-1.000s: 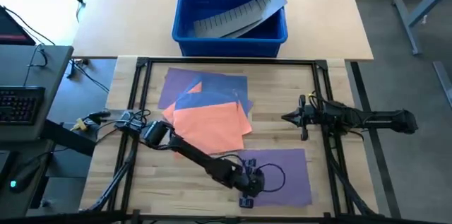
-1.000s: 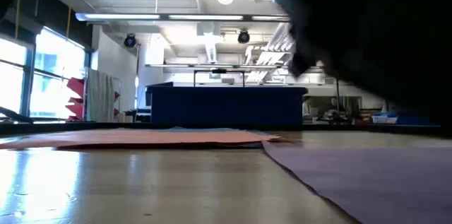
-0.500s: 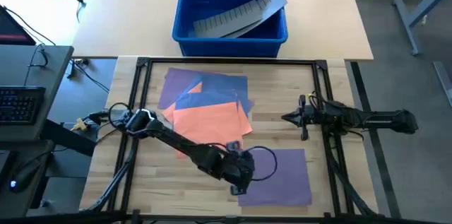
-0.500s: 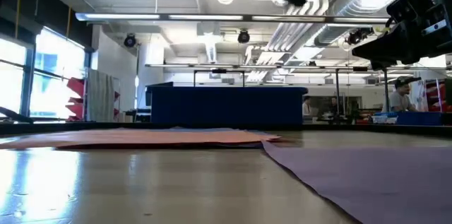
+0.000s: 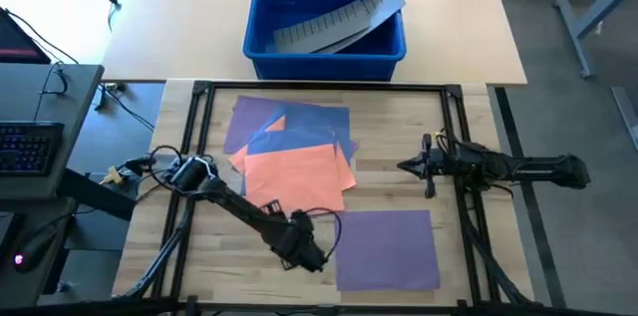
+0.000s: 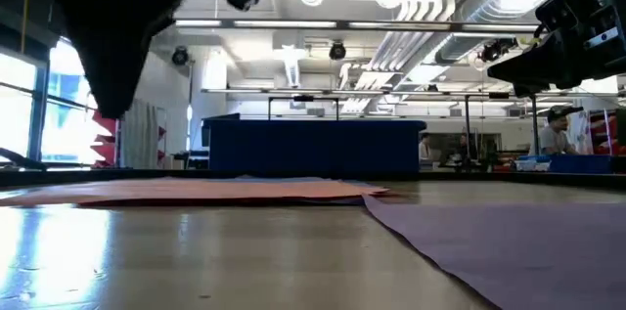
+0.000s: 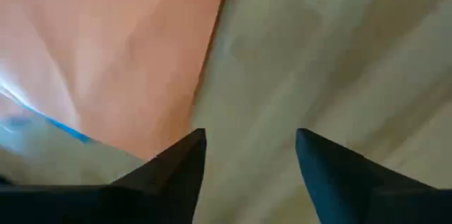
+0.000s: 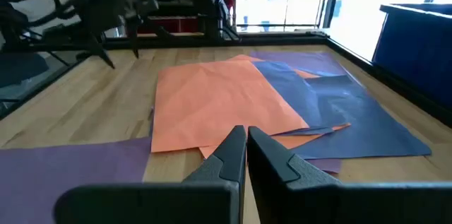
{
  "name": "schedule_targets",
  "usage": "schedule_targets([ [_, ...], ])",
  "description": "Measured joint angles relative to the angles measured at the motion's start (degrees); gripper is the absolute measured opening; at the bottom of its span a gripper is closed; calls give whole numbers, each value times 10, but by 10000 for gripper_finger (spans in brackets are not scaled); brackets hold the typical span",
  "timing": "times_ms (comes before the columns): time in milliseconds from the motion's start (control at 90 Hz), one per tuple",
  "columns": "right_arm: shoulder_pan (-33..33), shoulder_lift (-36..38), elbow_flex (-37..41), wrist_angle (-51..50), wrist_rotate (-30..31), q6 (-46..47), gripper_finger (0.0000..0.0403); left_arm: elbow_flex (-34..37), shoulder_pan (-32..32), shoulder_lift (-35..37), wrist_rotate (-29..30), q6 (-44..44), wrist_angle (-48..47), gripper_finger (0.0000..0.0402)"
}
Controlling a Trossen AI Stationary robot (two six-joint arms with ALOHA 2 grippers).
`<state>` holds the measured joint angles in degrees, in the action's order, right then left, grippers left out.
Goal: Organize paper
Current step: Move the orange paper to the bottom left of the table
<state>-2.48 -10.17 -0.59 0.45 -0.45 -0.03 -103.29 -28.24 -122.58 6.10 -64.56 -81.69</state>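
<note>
Left gripper hovers with jaws wide over bare desk, between the orange sheet topping the messy pile and the lone purple sheet. Thin paper could crumple or drag its neighbours; right gripper waits, jaws pinched together

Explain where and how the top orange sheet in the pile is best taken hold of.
Probably at the orange sheet's near corner, which juts past the sheets beneath onto bare table. It lies flat, so a top-down pinch finds no edge; come in low from the front, beside the left end effector, whose fingers are open, and lift that corner first.
</note>
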Motion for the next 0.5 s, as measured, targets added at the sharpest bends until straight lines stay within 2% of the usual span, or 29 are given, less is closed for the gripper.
schedule_targets([
  [144,0,0,0,0,0,0,0,57,30,75,-13,-96,10,216],
  [222,0,0,0,0,0,0,0,112,48,134,-15,-131,36,217],
  [500,0,0,0,0,0,0,0,417,75,366,-41,-284,256,216],
])
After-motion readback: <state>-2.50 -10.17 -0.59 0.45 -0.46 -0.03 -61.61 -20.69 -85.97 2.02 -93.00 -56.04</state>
